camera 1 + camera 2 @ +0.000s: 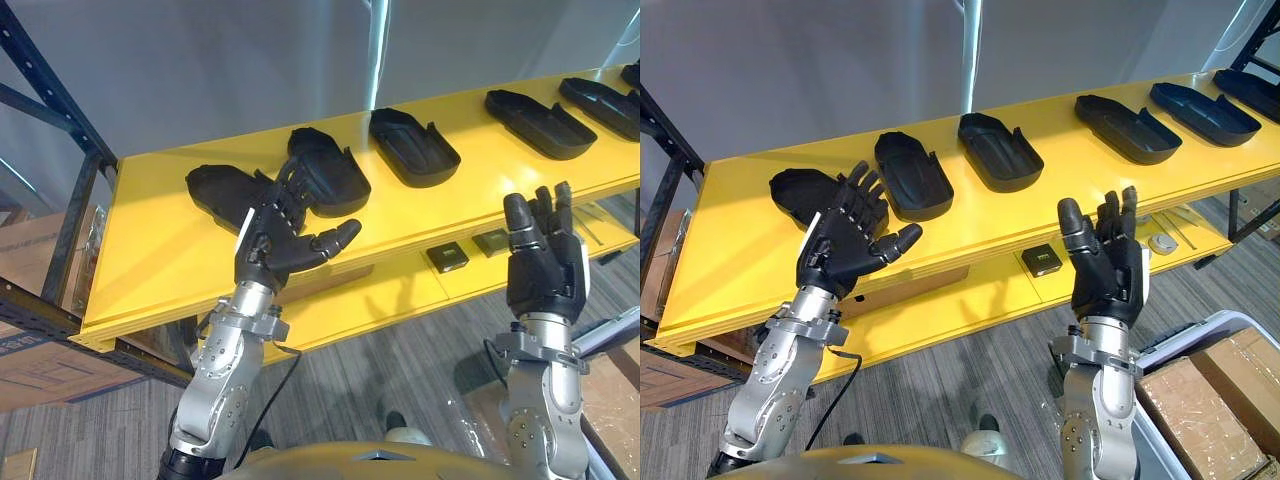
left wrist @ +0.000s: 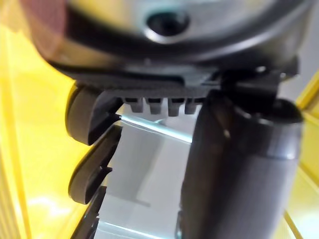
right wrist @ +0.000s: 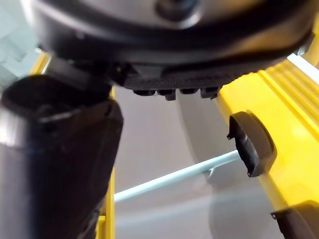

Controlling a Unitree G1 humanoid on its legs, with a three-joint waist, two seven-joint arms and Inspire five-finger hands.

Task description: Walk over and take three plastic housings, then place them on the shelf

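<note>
Left hand (image 1: 843, 247) and right hand (image 1: 1108, 268) hung empty before the yellow shelf (image 1: 740, 245), fingers (image 1: 1071, 222) released and spread, while the black housings (image 1: 1000, 150) sat in a row on it.

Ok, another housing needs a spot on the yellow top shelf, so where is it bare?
Bare: the shelf left of the leftmost housing; the front strip along its edge; the gap between the third housing and fourth housing. Crowded: the row's far right, and around the open left hand.
</note>
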